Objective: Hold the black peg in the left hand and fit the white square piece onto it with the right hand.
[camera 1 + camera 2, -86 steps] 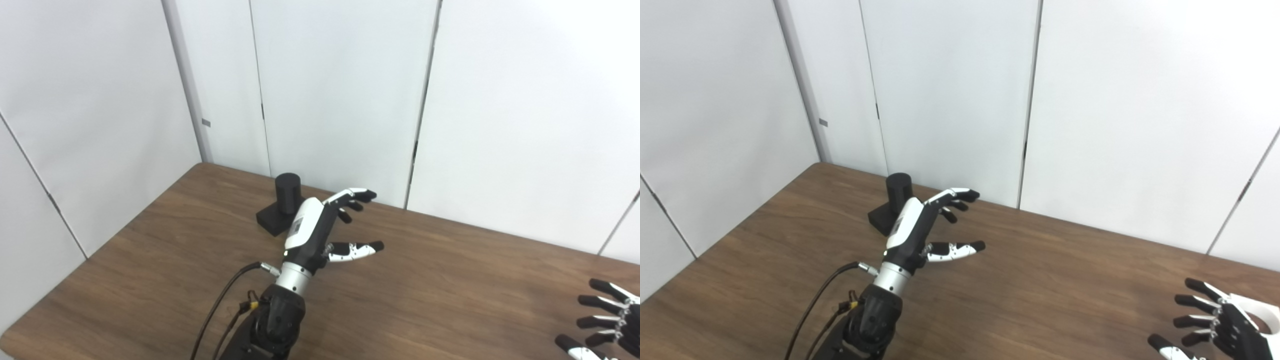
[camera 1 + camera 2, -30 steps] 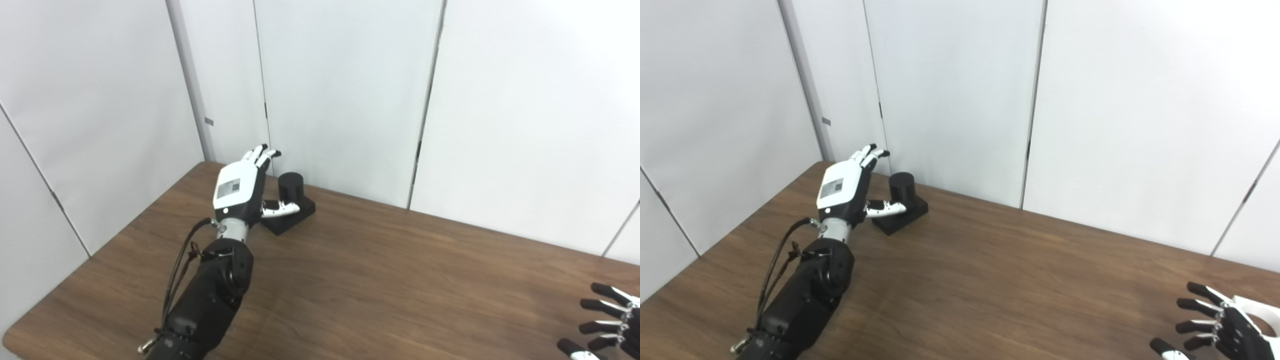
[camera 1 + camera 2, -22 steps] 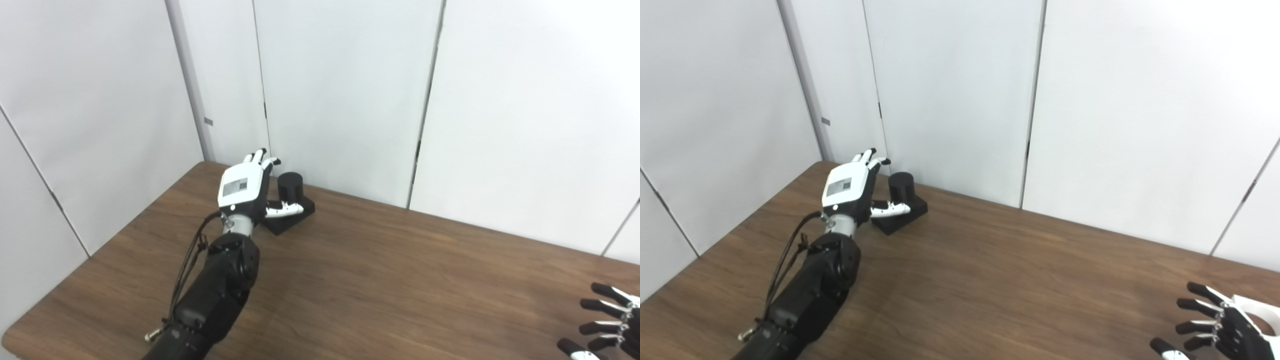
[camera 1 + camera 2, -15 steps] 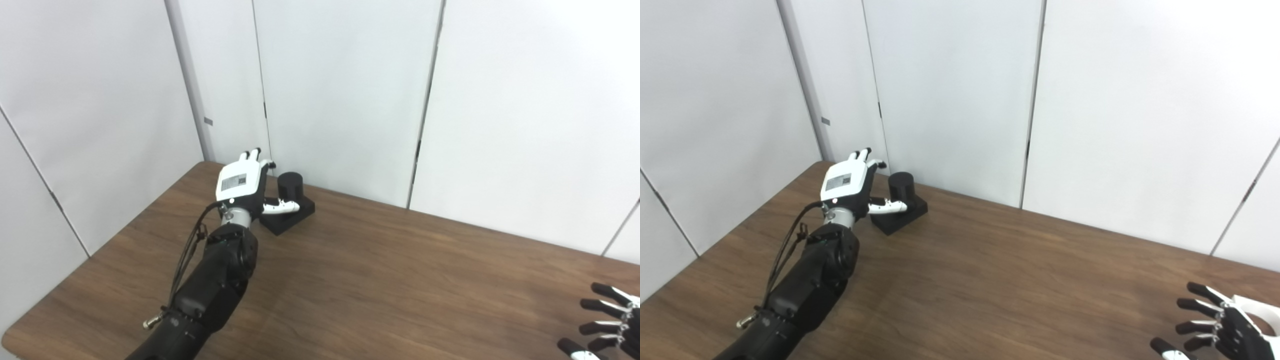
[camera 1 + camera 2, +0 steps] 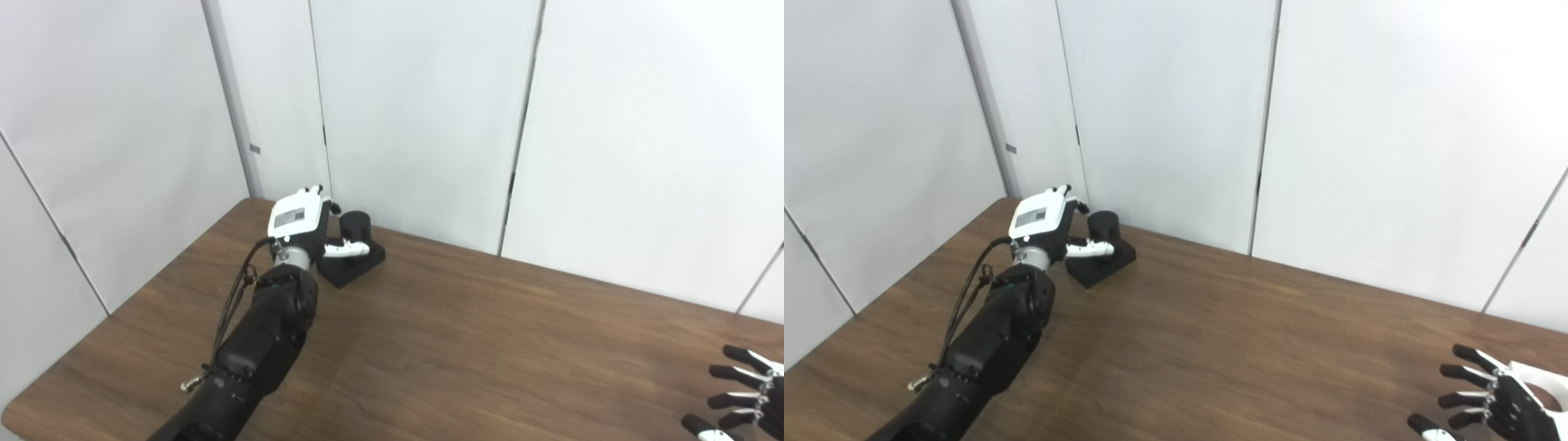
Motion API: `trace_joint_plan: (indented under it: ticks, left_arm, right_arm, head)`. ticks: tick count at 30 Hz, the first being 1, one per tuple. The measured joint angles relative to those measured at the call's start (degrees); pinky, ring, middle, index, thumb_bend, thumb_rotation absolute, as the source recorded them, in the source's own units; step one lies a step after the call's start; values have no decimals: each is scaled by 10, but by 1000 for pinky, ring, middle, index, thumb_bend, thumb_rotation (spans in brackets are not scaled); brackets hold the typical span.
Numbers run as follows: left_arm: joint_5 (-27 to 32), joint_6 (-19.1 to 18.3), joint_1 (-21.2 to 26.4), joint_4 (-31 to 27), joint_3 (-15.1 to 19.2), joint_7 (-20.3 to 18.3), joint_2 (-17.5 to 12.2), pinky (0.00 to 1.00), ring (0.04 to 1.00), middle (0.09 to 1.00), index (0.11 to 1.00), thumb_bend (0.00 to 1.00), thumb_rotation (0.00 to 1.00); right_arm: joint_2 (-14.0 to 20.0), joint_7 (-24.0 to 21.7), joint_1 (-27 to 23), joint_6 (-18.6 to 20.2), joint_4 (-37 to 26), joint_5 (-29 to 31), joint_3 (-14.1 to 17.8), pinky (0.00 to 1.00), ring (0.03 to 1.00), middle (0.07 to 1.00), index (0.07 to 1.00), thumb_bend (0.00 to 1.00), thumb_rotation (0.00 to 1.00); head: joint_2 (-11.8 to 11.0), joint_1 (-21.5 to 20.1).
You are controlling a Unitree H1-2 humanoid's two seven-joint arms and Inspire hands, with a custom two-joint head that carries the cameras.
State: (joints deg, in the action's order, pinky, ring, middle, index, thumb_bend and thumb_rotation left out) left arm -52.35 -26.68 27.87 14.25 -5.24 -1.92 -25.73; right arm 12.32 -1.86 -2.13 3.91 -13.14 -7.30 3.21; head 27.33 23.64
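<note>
1. At the near right edge: right hand (image 5: 1497,401), fingers spread, nothing in it, low over the table (image 5: 490,355). Probably parked there, waiting its turn.
2. White square piece: partly in view at the near right edge, beside the right hand.
3. Across the middle: bare brown wood, one table in all.
4. From the near left edge up to the far left corner: one dark arm, stretched almost fully, presumably because the peg stands so far away.
5. At the far left: left hand (image 5: 300,223), back plate upward, just left of the black peg (image 5: 355,228). Thumb lying across the peg's near side at its foot; fingers curling toward its far side, mostly hidden behind the palm. Not yet clenched on it, by the look of things; released, and no firm grip visible.
6. Peg itself: one short upright cylinder on a flat black base (image 5: 361,266), resting on the table close to the white wall panels (image 5: 416,122).
7. Count: two hands, one peg, one base, one white piece.
</note>
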Motion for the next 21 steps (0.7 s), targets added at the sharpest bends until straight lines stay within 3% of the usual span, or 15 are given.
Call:
trace_joint_plan:
  ticks: [6,13,21]
  left_arm:
    - [-13,0,8,23,2,-26,0,872,1000,980,707,1000,633]
    - [-13,0,19,54,-1,-33,-4,874,1000,987,738,1000,651]
    - [-25,0,33,72,-6,-35,-10,871,1000,989,711,1000,635]
  right_arm:
    - [-2,0,3,4,-5,-4,-1,381,529,687,773,584,0]
    - [-7,0,6,9,-14,-7,-1,385,532,688,774,569,0]
    - [-7,-2,7,20,-25,-9,-2,396,543,702,787,559,0]
  head:
    - [2,-2]
    - [6,-6]
    - [8,-12]
